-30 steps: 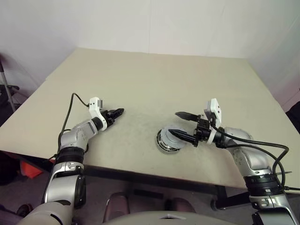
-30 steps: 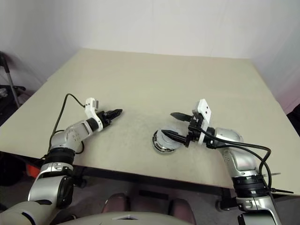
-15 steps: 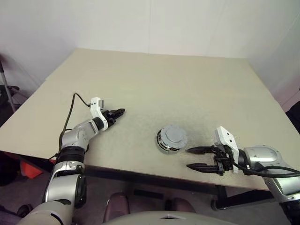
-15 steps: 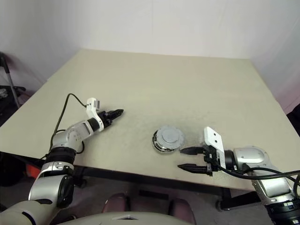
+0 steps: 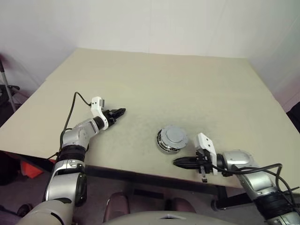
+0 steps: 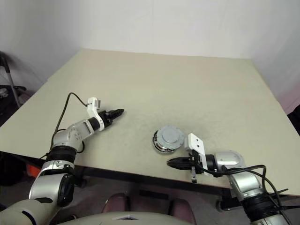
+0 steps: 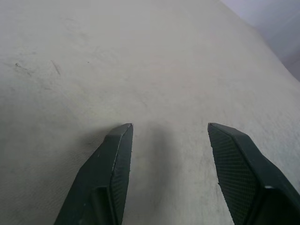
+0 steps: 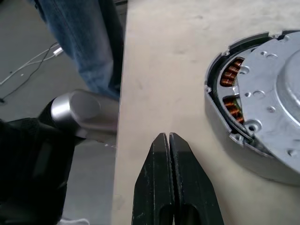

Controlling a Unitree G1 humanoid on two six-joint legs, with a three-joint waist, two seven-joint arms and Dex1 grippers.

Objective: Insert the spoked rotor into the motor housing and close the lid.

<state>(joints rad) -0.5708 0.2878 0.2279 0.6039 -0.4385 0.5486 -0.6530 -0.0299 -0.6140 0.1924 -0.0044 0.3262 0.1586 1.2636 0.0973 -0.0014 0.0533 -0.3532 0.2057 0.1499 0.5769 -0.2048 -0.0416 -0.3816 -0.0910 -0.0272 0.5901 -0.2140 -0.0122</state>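
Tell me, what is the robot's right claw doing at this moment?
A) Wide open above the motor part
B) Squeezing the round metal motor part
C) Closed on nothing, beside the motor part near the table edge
C: the right claw has its two black fingers pressed together with nothing between them, beside the motor part.

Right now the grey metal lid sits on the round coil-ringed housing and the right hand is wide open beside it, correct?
Not quite. The right hand is shut, fingers pressed together, as the right wrist view shows. The grey metal lid does sit on the round coil-ringed housing beside it.
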